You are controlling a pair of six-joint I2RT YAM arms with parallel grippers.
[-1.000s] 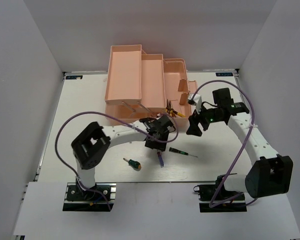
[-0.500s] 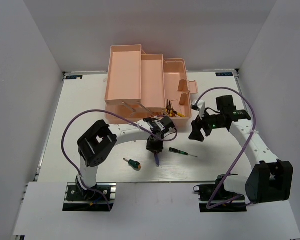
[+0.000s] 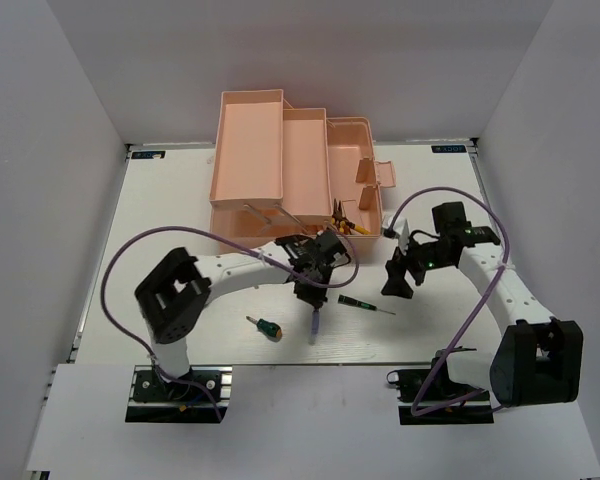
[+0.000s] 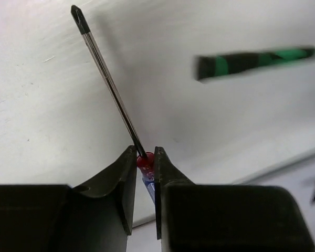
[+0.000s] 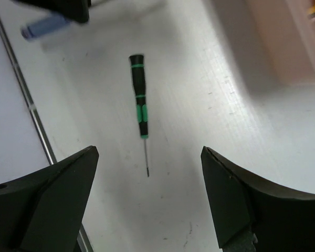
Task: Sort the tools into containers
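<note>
My left gripper (image 3: 309, 290) is shut on the thin blue-handled screwdriver (image 3: 314, 321). In the left wrist view the fingers (image 4: 127, 178) pinch its red collar (image 4: 144, 160), and the shaft (image 4: 107, 79) points away over the table. The slim black-green screwdriver (image 3: 365, 304) lies on the table to the right. In the right wrist view it (image 5: 139, 100) lies just ahead of my right gripper (image 5: 148, 160), which is open and empty above it. One stubby green-handled screwdriver (image 3: 265, 326) lies front left. Yellow-handled pliers (image 3: 345, 225) lie in the base of the salmon-pink toolbox (image 3: 280, 150).
The toolbox's trays are folded out toward the back left, and its lid with the handle (image 3: 378, 175) stands at its right. Metal tray arms (image 3: 265, 212) cross its front. Purple cables loop over both arms. The table's near edge (image 3: 310, 366) is close in front of the tools.
My right gripper has moved toward the near edge and now hangs over the black-green screwdriver. My left gripper has closed on the blue screwdriver and has shifted only slightly.
</note>
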